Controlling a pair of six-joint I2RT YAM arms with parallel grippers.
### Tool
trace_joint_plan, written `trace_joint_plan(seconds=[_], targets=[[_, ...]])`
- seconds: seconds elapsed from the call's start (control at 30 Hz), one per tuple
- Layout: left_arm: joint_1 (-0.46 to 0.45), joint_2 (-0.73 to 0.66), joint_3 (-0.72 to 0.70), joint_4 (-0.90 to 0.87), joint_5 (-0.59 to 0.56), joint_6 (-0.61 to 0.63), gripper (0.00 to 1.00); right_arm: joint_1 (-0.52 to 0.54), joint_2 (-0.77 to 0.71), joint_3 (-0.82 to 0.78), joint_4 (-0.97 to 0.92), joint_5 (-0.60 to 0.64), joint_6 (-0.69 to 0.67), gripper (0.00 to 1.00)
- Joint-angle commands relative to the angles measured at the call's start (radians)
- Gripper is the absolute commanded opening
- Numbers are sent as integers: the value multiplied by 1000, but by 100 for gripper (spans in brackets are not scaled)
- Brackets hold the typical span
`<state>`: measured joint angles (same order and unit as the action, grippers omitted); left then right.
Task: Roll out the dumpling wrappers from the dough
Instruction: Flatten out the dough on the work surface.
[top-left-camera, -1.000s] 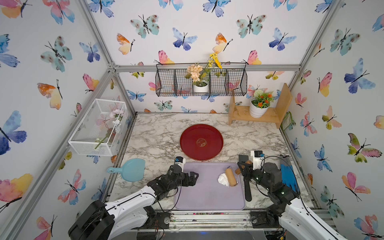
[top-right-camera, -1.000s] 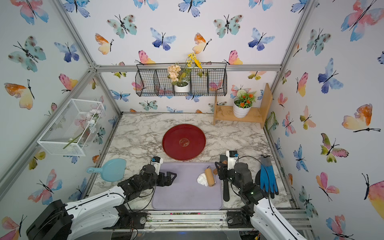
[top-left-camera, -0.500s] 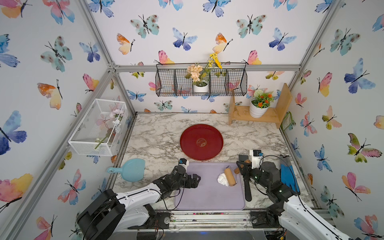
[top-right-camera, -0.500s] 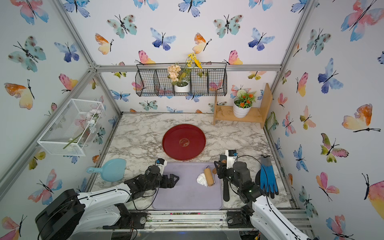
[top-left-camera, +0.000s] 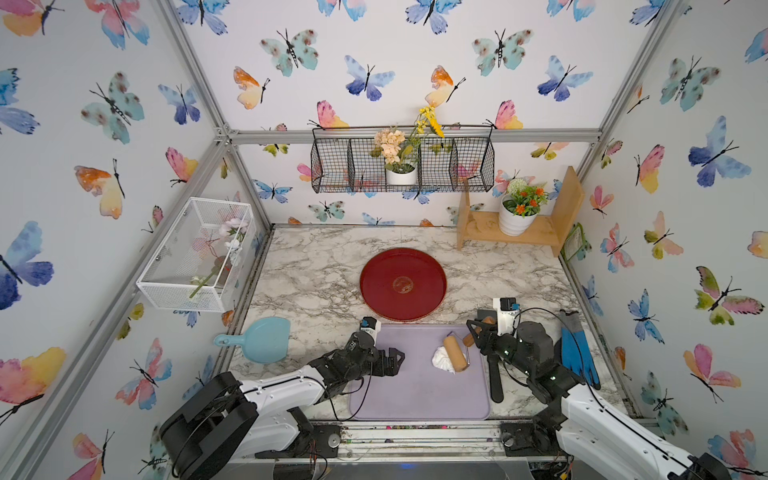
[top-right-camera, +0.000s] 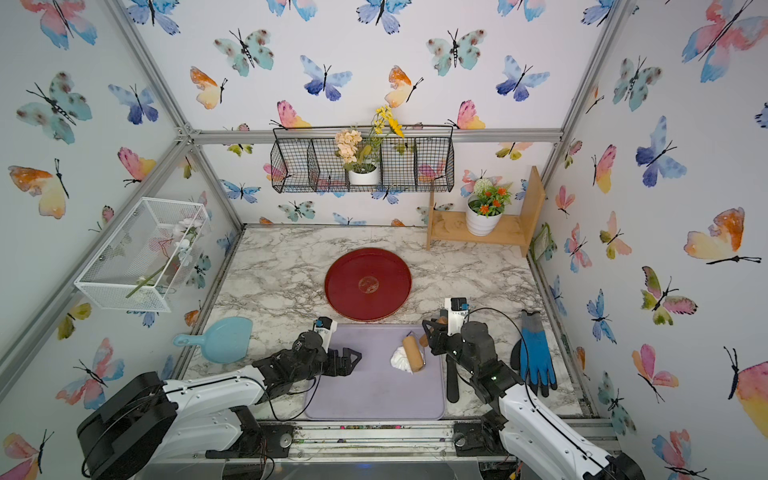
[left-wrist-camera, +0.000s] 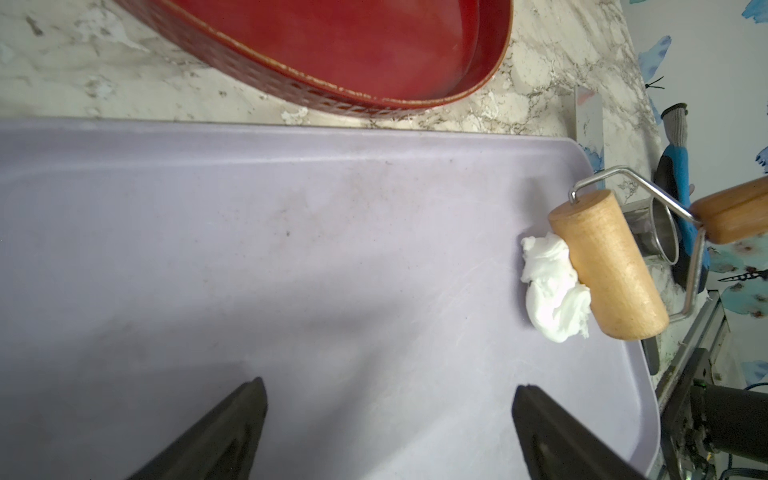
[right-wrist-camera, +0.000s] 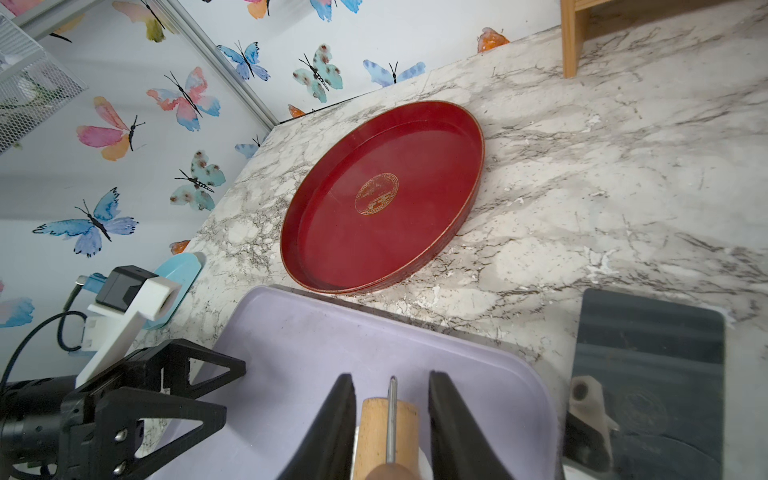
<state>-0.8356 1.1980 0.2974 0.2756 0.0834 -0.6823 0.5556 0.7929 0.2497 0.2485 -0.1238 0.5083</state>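
Left jaws: spread wide, nothing between them, touching nothing. Black fingers (left-wrist-camera: 224, 432) low over the left part of the mat (top-left-camera: 415, 399).

Right jaws: narrow gap, clamped on the handle of the roller (top-left-camera: 454, 353). One black finger (right-wrist-camera: 332, 432) on each side of it in the right wrist view.

Roller: smooth light-wood cylinder barrel on a bent steel wire frame, with a darker rounded wood handle. Barrel low on the mat, angled across it, long side touching the dough (top-left-camera: 439, 360).

Dough: soft matte white lump, folded and creased, thick, ragged outline. On the right half of the mat, near its right edge, against the barrel on the side away from the right jaws. Well apart from the left jaws, ahead of their tips across a stretch of mat. Near the right jaws, with barrel and wire frame in between.

Mat: lilac, matte, rounded corners, raised lip, faint smudges.

Round red tray (top-left-camera: 402, 284) just beyond the mat's far edge, a thin strip of bench (top-left-camera: 316, 266) between them. Shallow rim, gold emblem in the middle.

Bench: white marble pattern with grey veins.

Black-handled tool (top-left-camera: 494, 380) flat on the bench just beside the mat's right edge. Blue glove (top-left-camera: 575, 353) further right.
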Motion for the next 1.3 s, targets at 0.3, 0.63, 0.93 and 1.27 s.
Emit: trace_joint_plan(seconds=[0.3,0.63,0.93,1.27], targets=[[-17,10,-13,-46,-11,-28,99,170,174,19,80,133,21,2],[-17,-14,-11,-61,-16,-31,99,237,247,7,98,195,47,2],[-17,-31,-5,-81,-23,-31,99,310,355,13,151,253,65,2],[-17,-40,2,-99,-30,-29,99,313,244,43,36,394,72,2]])
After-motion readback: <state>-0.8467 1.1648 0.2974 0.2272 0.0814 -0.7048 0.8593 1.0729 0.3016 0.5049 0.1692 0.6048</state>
